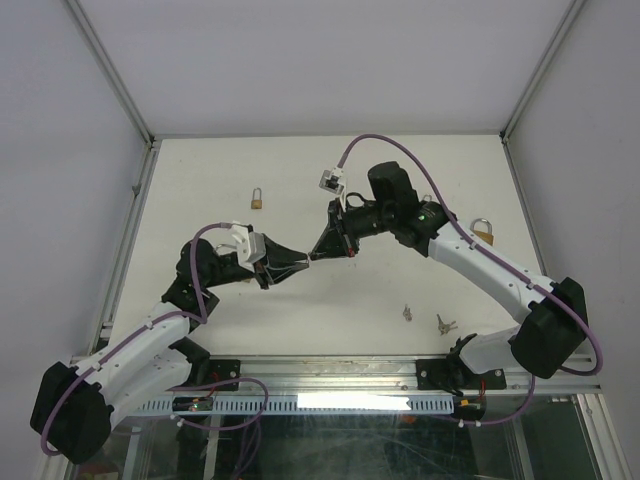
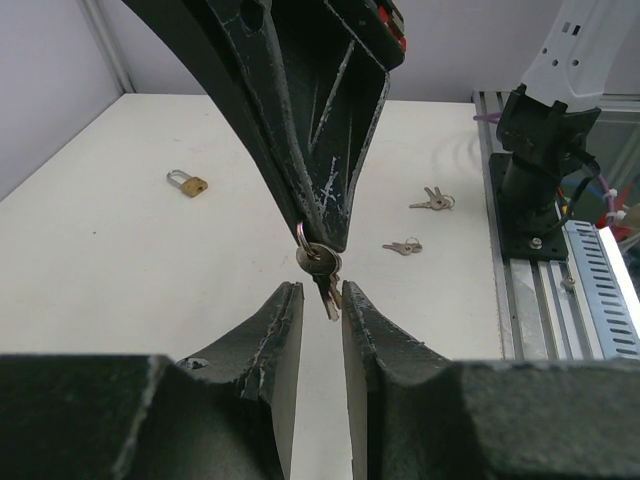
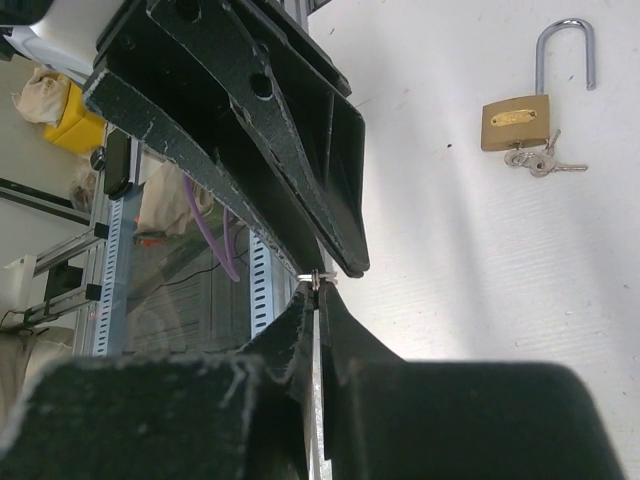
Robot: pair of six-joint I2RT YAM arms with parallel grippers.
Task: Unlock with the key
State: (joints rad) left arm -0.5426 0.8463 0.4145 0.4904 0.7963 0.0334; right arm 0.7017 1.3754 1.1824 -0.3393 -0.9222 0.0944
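Left gripper is standing narrowly parted around the key, which is hanging in mid-air from the right gripper, itself pinching shut on its ring end. Squeezing squarely on the blade before the right lets go is looking wisest. Right wrist view is showing spare keys against a padlock, too small to make out from overhead.

Right claw pinched shut, tip-to-tip with slightly parted left claw.
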